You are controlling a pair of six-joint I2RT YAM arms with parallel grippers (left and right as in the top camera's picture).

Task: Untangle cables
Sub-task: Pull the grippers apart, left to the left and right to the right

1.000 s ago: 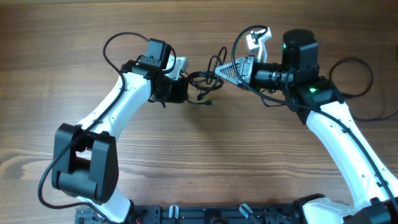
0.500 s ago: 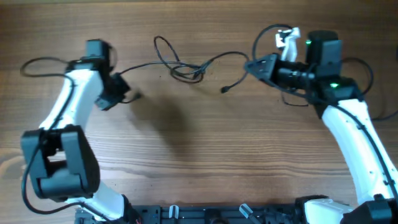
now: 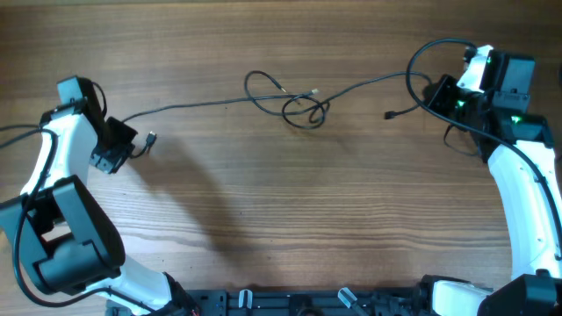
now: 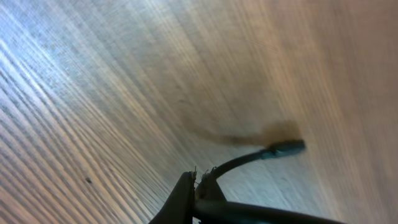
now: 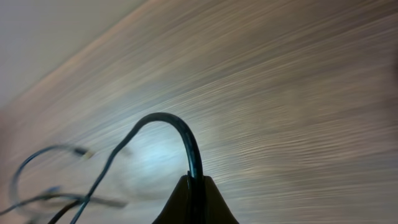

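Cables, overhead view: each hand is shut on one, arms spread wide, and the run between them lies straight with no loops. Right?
Wrong on the run: the overhead view shows the cables looped and tangled mid-table. The left hand and right hand are each shut on one, arms spread wide.

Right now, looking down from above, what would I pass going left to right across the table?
Left end effector → small plug end → knotted cables → loose plug end → right end effector.
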